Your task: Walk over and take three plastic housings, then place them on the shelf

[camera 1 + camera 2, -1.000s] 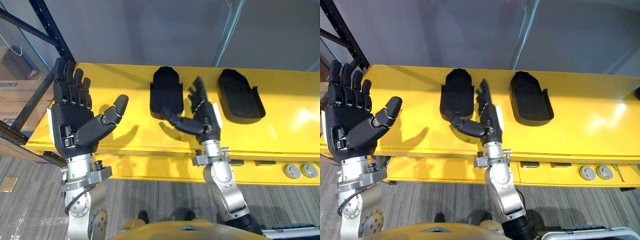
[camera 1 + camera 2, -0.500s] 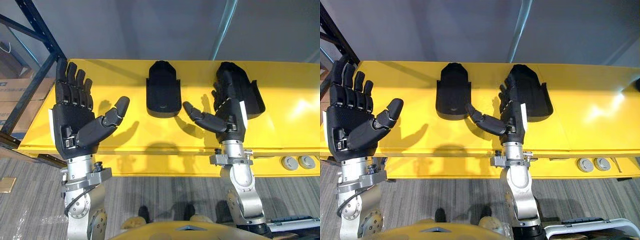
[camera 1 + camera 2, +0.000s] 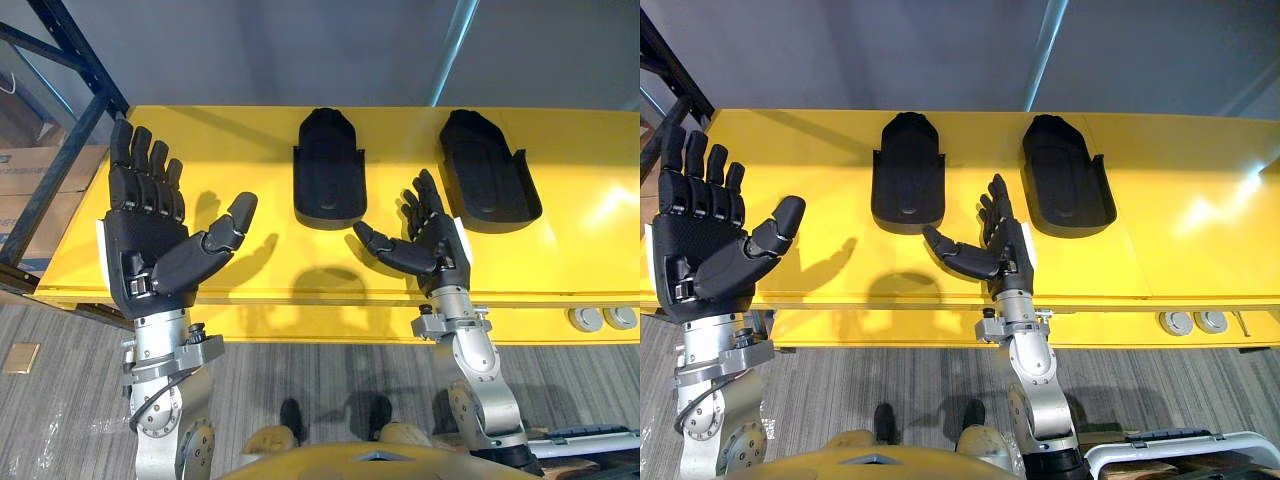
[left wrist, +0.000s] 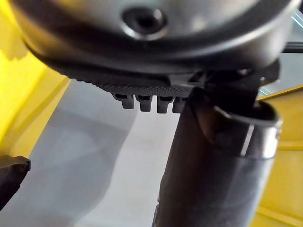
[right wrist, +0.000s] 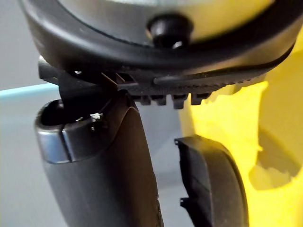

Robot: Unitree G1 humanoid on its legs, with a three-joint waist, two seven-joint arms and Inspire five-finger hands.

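Two black plastic housings lie on the yellow table [image 3: 250, 150]: one in the middle [image 3: 328, 183], the other to its right [image 3: 487, 180]. My right hand [image 3: 432, 240] is open, palm facing left, above the table's front edge between the two housings and nearer than both, touching neither. In the right wrist view a housing's rounded end [image 5: 213, 184] shows past the thumb [image 5: 102, 179]. My left hand [image 3: 150, 240] is raised at the table's left, open with fingers straight, holding nothing.
A dark blue rack post [image 3: 75, 60] slants at the far left, with cardboard boxes [image 3: 25, 190] behind it. Grey carpet [image 3: 330, 380] lies in front of the table. Two round silver fittings [image 3: 600, 318] sit under the table's front edge at right.
My right hand has drawn back from over the right housing toward the table's front edge, lower and a little left. The left hand has kept its pose. The camera has shifted slightly.
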